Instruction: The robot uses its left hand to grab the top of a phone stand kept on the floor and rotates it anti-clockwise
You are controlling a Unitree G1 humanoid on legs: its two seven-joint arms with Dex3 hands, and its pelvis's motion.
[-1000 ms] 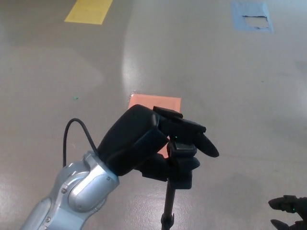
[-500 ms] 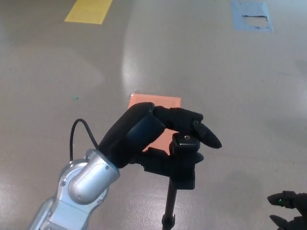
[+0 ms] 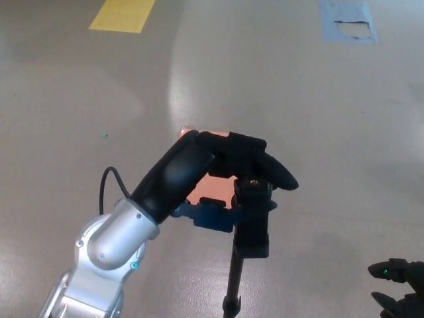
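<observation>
The black phone stand (image 3: 252, 222) rises from the floor on a thin black pole (image 3: 232, 281) at the lower middle of the head view. My left hand (image 3: 218, 165) comes in from the lower left and is shut on the stand's top. Its fingers (image 3: 265, 167) curl over the top and its thumb (image 3: 209, 216) presses from the left side. The silver forearm (image 3: 109, 248) slopes down to the picture's lower left. My right hand (image 3: 399, 288) shows only at the bottom right corner, fingers apart, holding nothing, well clear of the stand.
An orange patch (image 3: 213, 189) lies on the grey floor, partly hidden behind my left hand. A yellow tape strip (image 3: 122, 14) sits at the top left and a blue tape mark (image 3: 348, 23) at the top right. A black cable (image 3: 105, 189) loops off the forearm.
My left wrist has rolled and lifted while holding the stand's top, and the stand's head has turned with it. The right hand has risen slightly higher in the corner.
</observation>
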